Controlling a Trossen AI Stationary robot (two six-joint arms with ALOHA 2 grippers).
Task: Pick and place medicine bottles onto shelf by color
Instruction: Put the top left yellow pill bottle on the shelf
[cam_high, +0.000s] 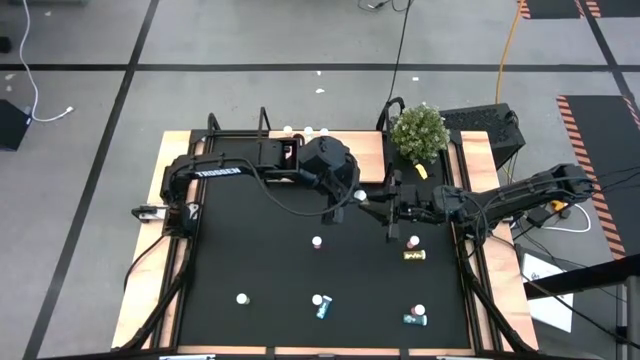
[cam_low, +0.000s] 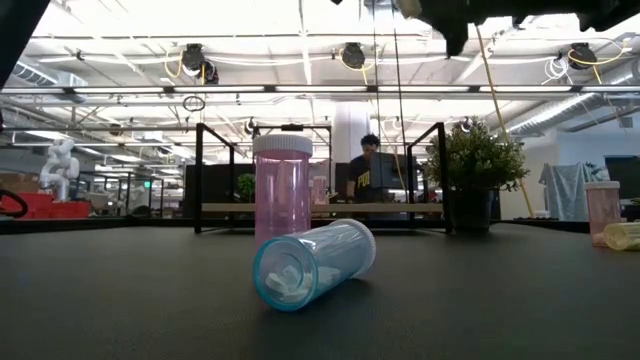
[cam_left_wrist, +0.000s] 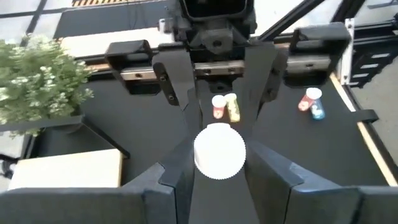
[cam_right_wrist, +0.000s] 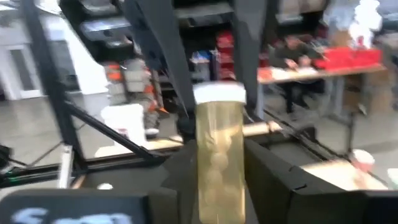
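A yellow medicine bottle (cam_right_wrist: 217, 155) with a white cap (cam_left_wrist: 219, 151) hangs high over the middle of the black mat, between my two grippers. My left gripper (cam_left_wrist: 217, 177) comes from the table's left and my right gripper (cam_right_wrist: 217, 193) from the right; both are shut on this bottle, and it lies between them. The shelf (cam_low: 320, 208), a light-wood board on black brackets, stands at the table's far edge with a few bottles (cam_high: 305, 130) on it. Several more bottles stand or lie on the mat. My left gripper pinches the bottle's white cap (cam_left_wrist: 205, 163) between its two fingers, one on each side. The fingers slant down from the table's left, and the cap's top faces along them. My right gripper has the bottle's yellow body at its lower end (cam_right_wrist: 211, 186), between its two fingers. The fingers come about level from the table's right and lie along the bottle. The capped end (cam_right_wrist: 219, 94) sticks out beyond them, clear of the mat.
On the mat are an upright pink bottle (cam_low: 282, 190), a teal bottle on its side (cam_low: 310, 265), a pink (cam_high: 412, 241) and a yellow one (cam_high: 413, 256) to the right, and others (cam_high: 415, 318) near the front edge. A potted plant (cam_high: 418, 130) stands at the far right.
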